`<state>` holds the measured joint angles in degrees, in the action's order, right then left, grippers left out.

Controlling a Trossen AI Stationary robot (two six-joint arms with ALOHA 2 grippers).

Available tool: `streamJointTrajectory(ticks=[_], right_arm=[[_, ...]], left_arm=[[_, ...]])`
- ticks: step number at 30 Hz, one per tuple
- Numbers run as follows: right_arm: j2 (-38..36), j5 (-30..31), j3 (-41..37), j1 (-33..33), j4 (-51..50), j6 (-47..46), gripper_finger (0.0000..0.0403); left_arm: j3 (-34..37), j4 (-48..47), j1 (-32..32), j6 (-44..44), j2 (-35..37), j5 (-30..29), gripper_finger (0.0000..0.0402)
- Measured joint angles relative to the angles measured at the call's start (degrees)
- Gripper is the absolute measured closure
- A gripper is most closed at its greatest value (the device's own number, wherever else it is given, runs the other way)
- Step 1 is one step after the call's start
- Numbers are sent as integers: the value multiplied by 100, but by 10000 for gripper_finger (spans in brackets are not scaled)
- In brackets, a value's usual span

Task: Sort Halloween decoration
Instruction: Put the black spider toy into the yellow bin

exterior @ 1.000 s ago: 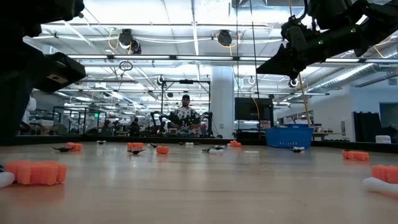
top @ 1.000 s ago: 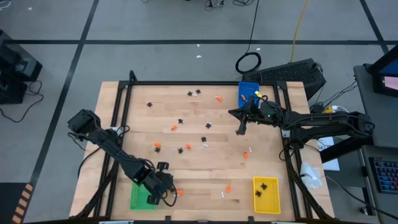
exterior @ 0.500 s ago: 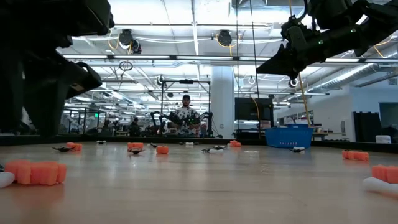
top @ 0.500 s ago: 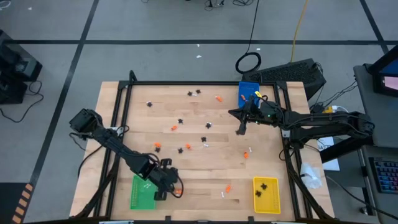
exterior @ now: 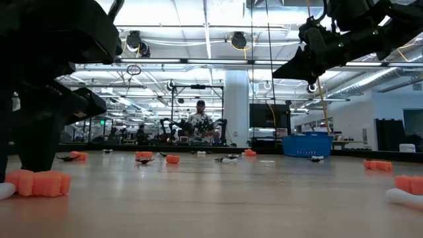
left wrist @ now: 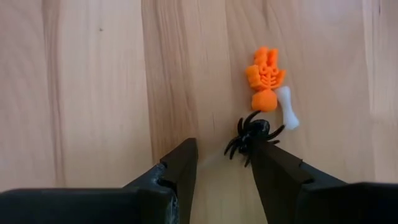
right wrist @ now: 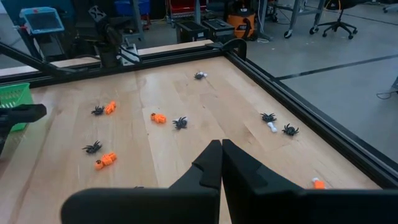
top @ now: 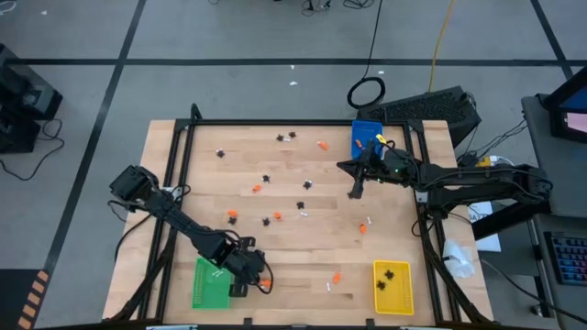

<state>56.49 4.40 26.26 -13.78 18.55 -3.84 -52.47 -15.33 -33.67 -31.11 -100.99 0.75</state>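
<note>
Black spider (left wrist: 250, 137) seen against left gripper (left wrist: 225, 163) finger, jaws apart; white bone (left wrist: 288, 116) axis 12–6; right gripper (right wrist: 221, 163) pressed together.

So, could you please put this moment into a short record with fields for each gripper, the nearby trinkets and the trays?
left gripper: open, low over the wooden table, beside the green rectangular tray
in front of its fingers: black spider-like trinket, orange lump, white bone-like stick, clustered together
right gripper: shut, empty, raised near the blue rectangular tray
yellow rectangular tray: holds black spider shapes
rest of the table: more trinkets scattered, unsorted
</note>
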Motion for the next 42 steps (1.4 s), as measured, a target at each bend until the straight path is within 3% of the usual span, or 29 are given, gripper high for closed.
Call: streamJointTrajectory(ticks=[18, 35, 42], right_arm=[[0, 0, 0, 0, 0, 0, 403], [-2, 0, 0, 0, 0, 2, 403], [-2, 0, 0, 1, 0, 0, 403]], left_arm=[[-244, -129, -4, 170, 50, 232, 259], [-249, -168, -20, 368, -426, 43, 259], [-251, -380, -9, 503, -433, -36, 313]])
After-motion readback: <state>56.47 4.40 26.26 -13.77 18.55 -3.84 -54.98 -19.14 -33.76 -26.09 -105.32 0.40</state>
